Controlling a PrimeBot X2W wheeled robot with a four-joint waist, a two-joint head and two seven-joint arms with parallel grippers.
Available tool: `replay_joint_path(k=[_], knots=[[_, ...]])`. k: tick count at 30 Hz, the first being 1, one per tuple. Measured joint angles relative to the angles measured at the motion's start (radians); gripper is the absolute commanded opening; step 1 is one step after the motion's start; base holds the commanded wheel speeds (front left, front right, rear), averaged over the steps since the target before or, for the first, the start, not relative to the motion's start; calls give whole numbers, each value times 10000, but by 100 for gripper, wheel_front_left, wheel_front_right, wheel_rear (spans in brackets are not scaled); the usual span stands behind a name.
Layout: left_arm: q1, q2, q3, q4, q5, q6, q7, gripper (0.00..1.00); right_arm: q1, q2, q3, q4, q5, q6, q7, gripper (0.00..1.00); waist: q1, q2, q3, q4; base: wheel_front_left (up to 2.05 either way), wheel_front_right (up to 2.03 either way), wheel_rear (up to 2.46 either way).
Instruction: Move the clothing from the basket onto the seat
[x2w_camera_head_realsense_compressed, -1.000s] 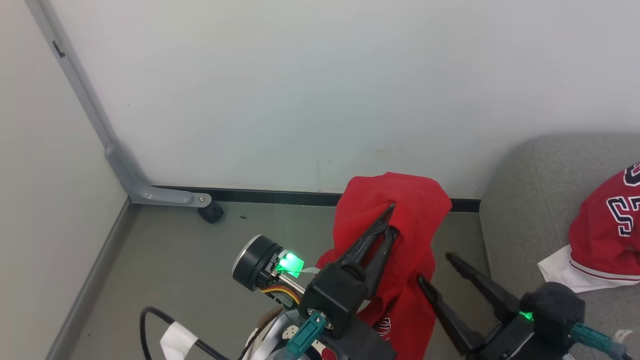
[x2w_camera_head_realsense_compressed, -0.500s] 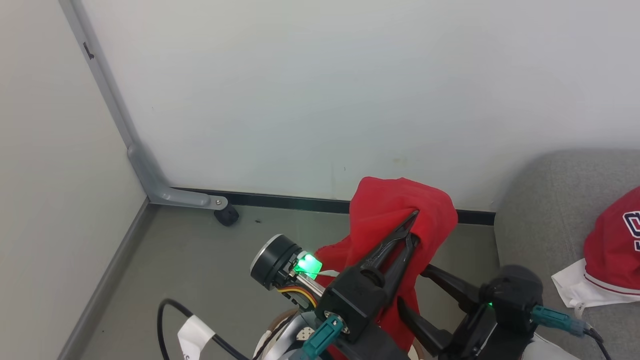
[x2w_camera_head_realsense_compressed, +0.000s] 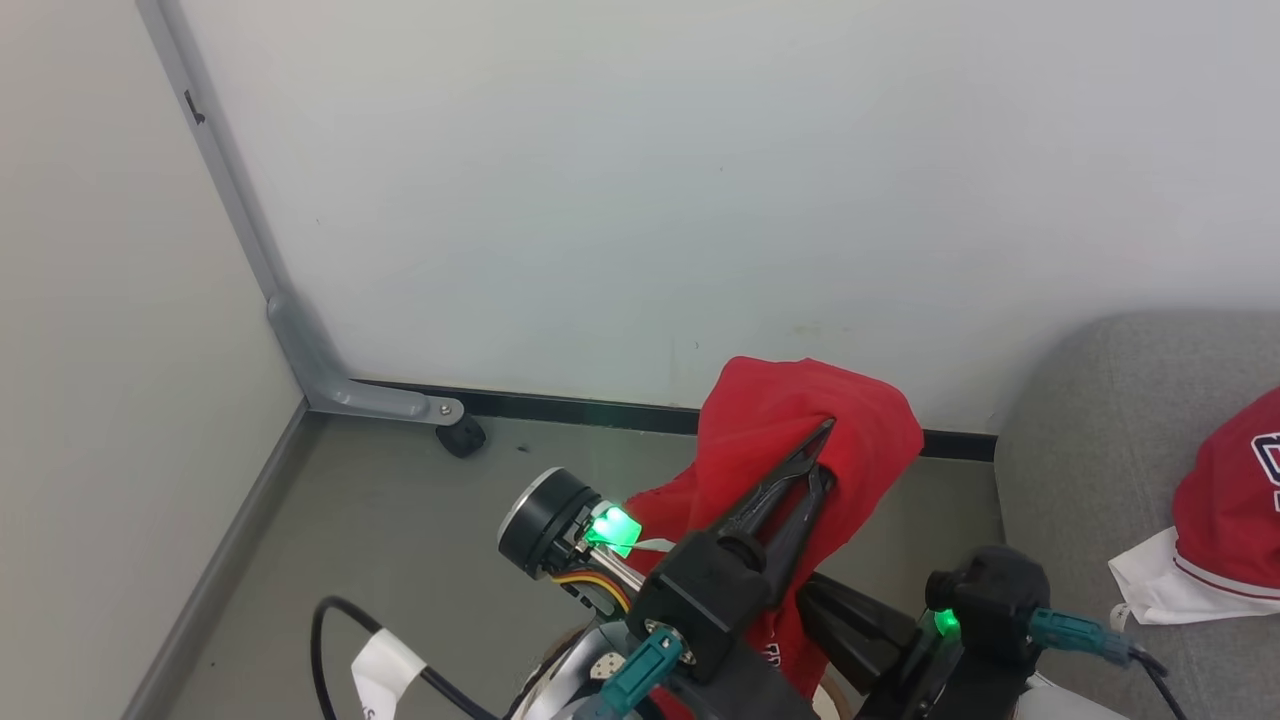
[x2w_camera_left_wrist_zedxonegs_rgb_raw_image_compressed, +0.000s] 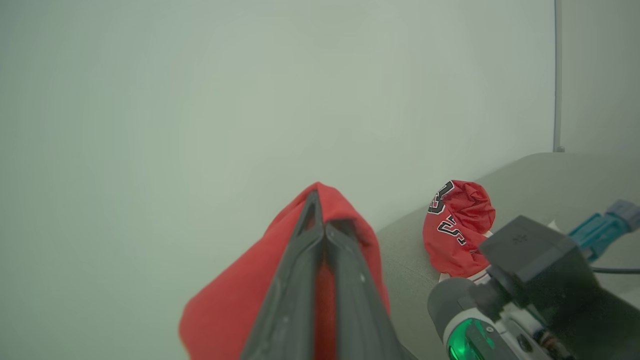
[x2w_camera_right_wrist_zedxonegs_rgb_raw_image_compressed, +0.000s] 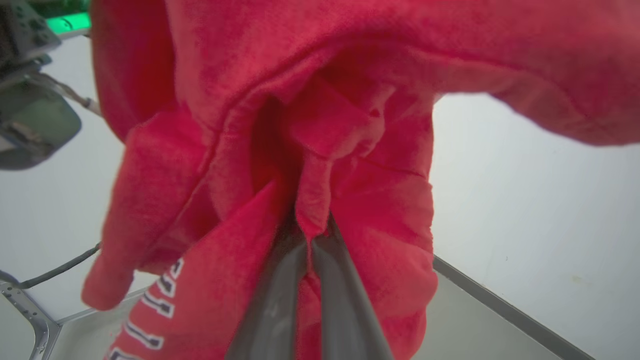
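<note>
- left jaws: fully closed, fingers (x2w_camera_head_realsense_compressed: 778, 487) pressed together. The top of the red garment (x2w_camera_head_realsense_compressed: 780, 410) is pinched at the tips and the cloth drapes down on both sides.
- right jaws: also closed, fingers (x2w_camera_right_wrist_zedxonegs_rgb_raw_image_compressed: 272, 310) nipping a fold lower on the same garment. In the head view the tips are buried in the cloth; only the dark finger bases show, by the lower hanging part.
- red garment hangs in the air over the floor (x2w_camera_head_realsense_compressed: 380, 540), in front of the wall. It's left of the seat's (x2w_camera_head_realsense_compressed: 1080, 430) rounded left corner and not touching the seat.
- white lettering with dark outlines shows on the lower hanging part in the right wrist view; can't read it.
- jersey (x2w_camera_head_realsense_compressed: 1225, 520) lies bunched on the seat, well in from that left edge, with a white sleeve poking out below the red and navy-and-white numerals facing up.
- grey bracket with a black caster (x2w_camera_head_realsense_compressed: 460, 437) sits in the floor corner by the wall, well apart from the garment.
</note>
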Motion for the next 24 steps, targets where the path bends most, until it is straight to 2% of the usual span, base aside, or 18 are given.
replay_joint_path(k=[9, 10, 11, 12, 14, 24], knots=[[122, -4, 464, -15, 2, 0, -12, 0, -20, 92, -573, 360, 809, 0, -86, 0, 0, 0, 43, -24, 0, 0, 0], [184, -10, 535, -25, 2, 0, -17, 8, -62, 92, -686, 410, 905, 0, -86, 0, 0, 0, 51, -34, 0, 0, 0], [265, -10, 600, -21, 2, 0, -59, 34, -141, 86, -817, 474, 982, 0, -88, 0, 0, 0, 59, -44, 0, 0, 0], [334, -10, 667, -12, 4, 0, -84, 49, -225, 86, -991, 552, 1051, 0, -92, 0, 0, 0, 65, -57, 0, 0, 0], [525, -10, 913, -10, 21, 0, -88, 99, -420, 71, -1258, 646, 1162, 0, -150, 0, 0, 0, 75, -98, 0, 0, 0], [1110, -13, 1440, -10, 121, 0, -186, 100, -1156, -313, -2713, 1331, 1574, 0, -173, 0, 1, 1, 162, -297, 0, 0, 0]])
